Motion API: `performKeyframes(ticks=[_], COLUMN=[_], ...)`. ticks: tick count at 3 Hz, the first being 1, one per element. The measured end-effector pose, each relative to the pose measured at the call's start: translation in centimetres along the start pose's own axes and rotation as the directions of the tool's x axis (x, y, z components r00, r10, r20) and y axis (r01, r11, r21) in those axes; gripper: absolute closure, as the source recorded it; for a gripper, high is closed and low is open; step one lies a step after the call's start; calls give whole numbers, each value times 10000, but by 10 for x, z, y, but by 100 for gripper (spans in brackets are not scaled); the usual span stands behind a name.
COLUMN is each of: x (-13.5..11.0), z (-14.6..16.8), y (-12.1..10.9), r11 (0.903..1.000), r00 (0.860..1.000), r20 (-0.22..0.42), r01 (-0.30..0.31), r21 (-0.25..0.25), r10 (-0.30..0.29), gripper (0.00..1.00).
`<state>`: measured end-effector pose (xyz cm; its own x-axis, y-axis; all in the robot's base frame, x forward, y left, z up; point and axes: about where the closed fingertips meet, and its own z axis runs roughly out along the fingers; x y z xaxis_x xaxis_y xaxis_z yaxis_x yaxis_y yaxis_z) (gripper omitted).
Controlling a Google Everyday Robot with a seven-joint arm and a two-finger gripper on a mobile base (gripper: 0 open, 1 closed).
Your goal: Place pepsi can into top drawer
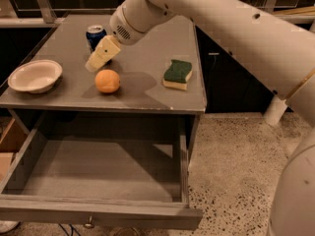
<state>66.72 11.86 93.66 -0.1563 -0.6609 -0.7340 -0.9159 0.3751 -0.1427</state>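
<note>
Camera view looks down on a white robot arm [221,28] that reaches in from the upper right and crosses over the back right corner of the grey counter [142,58]. Below the counter's front edge the top drawer [98,166] is pulled out wide, its grey floor and side walls bare. A speckled floor [231,156] lies to the right of the drawer.

On the counter, a white bowl [34,75] sits at the left edge, toward the front. A sponge [177,73] with a green top and yellow base rests near the right edge, about halfway back. An orange [107,80] sits left of centre, closer to the front edge, well apart from both the bowl and the sponge.

Behind the orange, toward the back left of the counter, the pepsi can [94,35] stands upright on the surface, outside the drawer. The cream-coloured end effector [93,63] slants down to the left just in front of the can, its tip between can and orange. It is open, but whether it touches the can cannot be told.

A small metal knob [89,224] hangs at the drawer's front.
</note>
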Motion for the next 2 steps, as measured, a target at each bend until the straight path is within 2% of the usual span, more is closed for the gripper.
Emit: performKeyframes(ticks=[1,2], x=[-20,-23], z=[25,27], y=[-1,-2], r11=[9995,9996], r00=[9991,9988], r20=[368,465], r01=[216,145], r21=[-244,-246], r10=[-207,-133], gripper=[0,0])
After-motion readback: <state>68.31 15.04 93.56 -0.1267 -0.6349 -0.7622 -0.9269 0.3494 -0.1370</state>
